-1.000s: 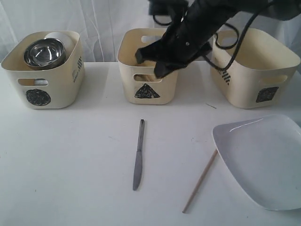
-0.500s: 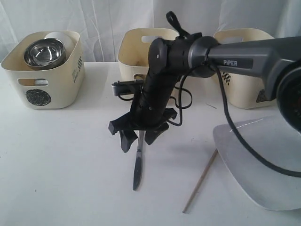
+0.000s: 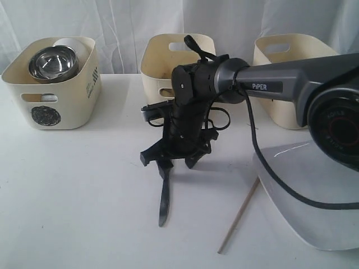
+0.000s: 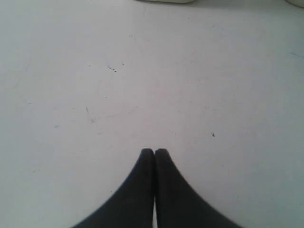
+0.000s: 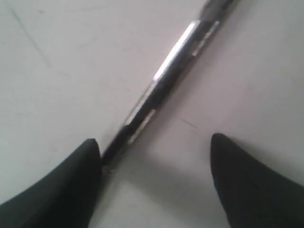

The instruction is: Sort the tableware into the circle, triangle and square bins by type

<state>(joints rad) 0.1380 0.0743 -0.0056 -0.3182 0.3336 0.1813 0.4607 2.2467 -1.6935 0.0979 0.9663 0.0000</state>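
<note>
A steel knife (image 3: 164, 203) lies on the white table, its far end under my right gripper (image 3: 176, 166). That gripper is open and low over the table. In the right wrist view the knife (image 5: 175, 61) runs up to one fingertip (image 5: 90, 156), and the right gripper (image 5: 154, 142) grips nothing. My left gripper (image 4: 154, 151) is shut over bare table and holds nothing. One wooden chopstick (image 3: 238, 216) lies beside the large white plate (image 3: 314, 207). A steel bowl (image 3: 53, 61) and a white bowl (image 3: 70, 43) sit in the circle bin (image 3: 53, 101). Mugs, fork and spoon are out of view.
The triangle bin (image 3: 162, 56) stands behind the right arm, partly hidden by it. The square bin (image 3: 286, 61) is at the back right. The plate overhangs the view's right edge.
The right arm came down from above the triangle bin to the table. Its open gripper now straddles the knife's far end. Knife, chopstick and plate have not moved.
</note>
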